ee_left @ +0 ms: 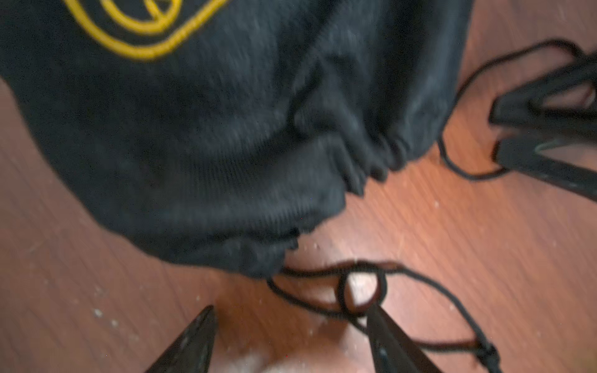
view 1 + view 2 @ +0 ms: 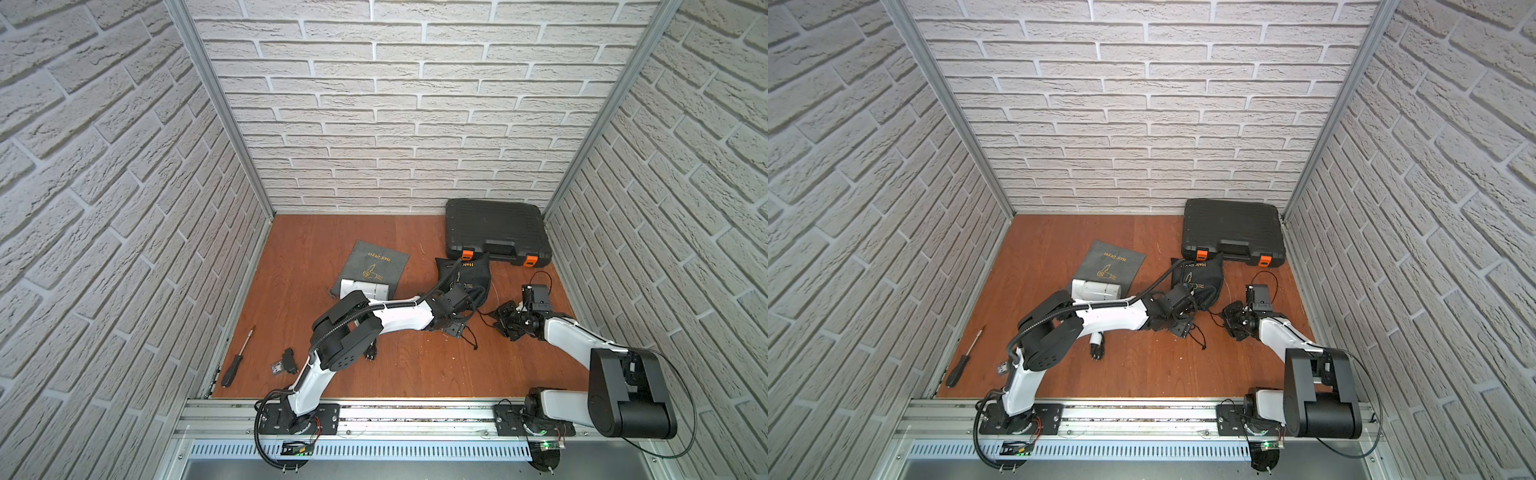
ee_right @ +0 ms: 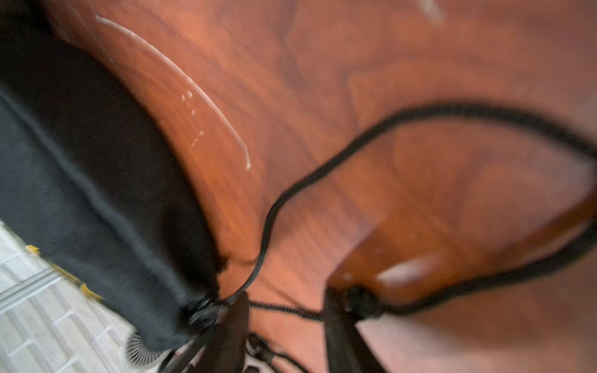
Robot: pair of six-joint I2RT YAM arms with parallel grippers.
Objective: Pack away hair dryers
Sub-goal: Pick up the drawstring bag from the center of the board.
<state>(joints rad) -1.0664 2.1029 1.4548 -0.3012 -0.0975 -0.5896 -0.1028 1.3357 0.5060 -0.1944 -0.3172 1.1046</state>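
Beside black bag (image 2: 473, 270), left claw (image 1: 289, 310) wide, right claw (image 3: 286, 292) narrowly parted astride drawstring (image 3: 268, 219).

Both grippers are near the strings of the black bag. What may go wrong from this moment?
1. The drawstring loop sits at one fingertip of the open left gripper, not between its jaws; closing may miss it or snag the string.
2. A thin cord crosses between the jaws of the right gripper near their tips; it may slip out under a pull.
3. A pull from one side alone may drag the black bag across the table.
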